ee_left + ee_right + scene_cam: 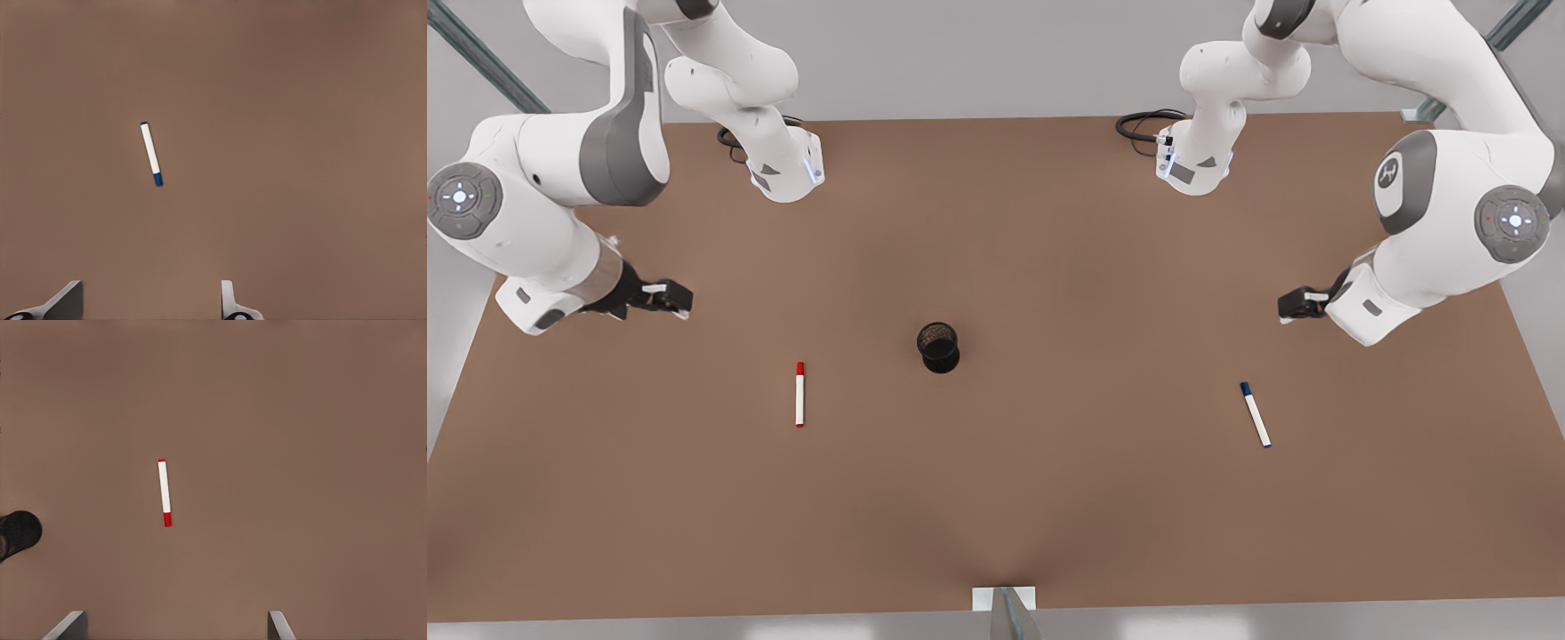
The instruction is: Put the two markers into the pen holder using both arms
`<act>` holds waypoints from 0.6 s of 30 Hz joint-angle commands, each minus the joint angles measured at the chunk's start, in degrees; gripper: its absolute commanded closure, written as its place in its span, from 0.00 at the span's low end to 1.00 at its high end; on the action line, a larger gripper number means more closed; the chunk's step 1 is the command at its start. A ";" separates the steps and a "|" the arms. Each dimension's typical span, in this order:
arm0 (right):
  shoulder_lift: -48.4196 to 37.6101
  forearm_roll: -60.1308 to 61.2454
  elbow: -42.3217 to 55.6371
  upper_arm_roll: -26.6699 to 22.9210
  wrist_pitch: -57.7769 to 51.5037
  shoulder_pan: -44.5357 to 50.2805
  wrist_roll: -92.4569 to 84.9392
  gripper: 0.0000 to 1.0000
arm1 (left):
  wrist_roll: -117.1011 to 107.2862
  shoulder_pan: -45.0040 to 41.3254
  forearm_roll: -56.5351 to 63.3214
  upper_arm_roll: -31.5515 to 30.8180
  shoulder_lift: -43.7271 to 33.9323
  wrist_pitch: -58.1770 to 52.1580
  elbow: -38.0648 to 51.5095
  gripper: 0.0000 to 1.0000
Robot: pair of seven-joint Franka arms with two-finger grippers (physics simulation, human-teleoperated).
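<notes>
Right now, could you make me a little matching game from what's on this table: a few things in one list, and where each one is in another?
Things:
1. red-capped marker
2. blue-capped marker
3. pen holder
4. left gripper

Places:
A. upright, mid-table
B. lying flat on the front view's right
C. open, above the table at the front view's right
D. lying flat on the front view's left

Pairs: 1-D, 2-B, 3-A, 4-C
</notes>
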 commanded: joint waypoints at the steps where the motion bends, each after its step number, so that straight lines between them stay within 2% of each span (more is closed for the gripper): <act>1: -0.06 0.02 0.02 -0.01 6.31 0.14 2.16 0.00 | 2.34 0.09 0.35 -0.14 0.27 7.10 0.03 0.00; 3: -0.06 -0.07 0.02 -0.01 6.31 0.05 2.16 0.00 | 1.81 1.84 0.44 0.66 4.04 10.08 0.30 0.00; 4: -0.06 0.02 0.02 -0.01 6.31 0.05 2.16 0.00 | 0.24 3.87 0.44 0.83 8.52 13.50 0.21 0.00; 6: 0.55 0.02 0.02 -0.01 6.40 -0.04 2.24 0.00 | -1.70 7.74 0.00 1.01 16.09 24.49 -0.93 0.00; 8: 2.84 0.02 0.02 -0.19 8.24 -1.00 2.24 0.00 | -5.39 9.06 -0.71 1.10 16.62 37.59 -9.45 0.00; 11: 11.71 -0.07 -0.33 0.25 18.17 -1.18 1.98 0.00 | -6.97 9.76 -0.62 1.10 17.06 49.28 -18.68 0.00; 13: 16.38 -0.07 -4.98 0.25 26.16 -1.18 1.98 0.00 | -7.15 9.67 -0.79 1.10 18.38 52.18 -20.26 0.00; 15: 17.25 -0.07 -14.56 1.13 38.47 1.19 5.14 0.00 | -7.41 9.67 -2.29 1.10 19.61 59.39 -24.05 0.00; 18: 21.30 -0.16 -14.22 2.89 39.36 3.74 11.91 0.00 | -10.75 9.41 -2.55 1.10 21.28 63.44 -24.13 0.00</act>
